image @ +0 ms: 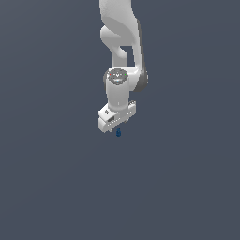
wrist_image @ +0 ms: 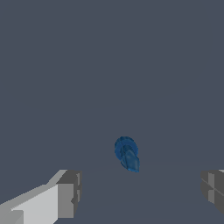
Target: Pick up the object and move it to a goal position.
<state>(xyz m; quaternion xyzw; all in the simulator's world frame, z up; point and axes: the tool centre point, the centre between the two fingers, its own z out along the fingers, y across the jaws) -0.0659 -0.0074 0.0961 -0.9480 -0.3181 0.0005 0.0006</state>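
The object is a tiny dark blue rounded blob on the flat grey surface, just below the white gripper in the exterior view. In the wrist view the object lies between the two grey fingertips, a little ahead of them and nearer the middle of the gap. The gripper is open wide and holds nothing. It hangs straight above the object, with the fingers apart from it on both sides.
The white arm comes down from the top of the exterior view. A plain grey surface fills the rest of both views.
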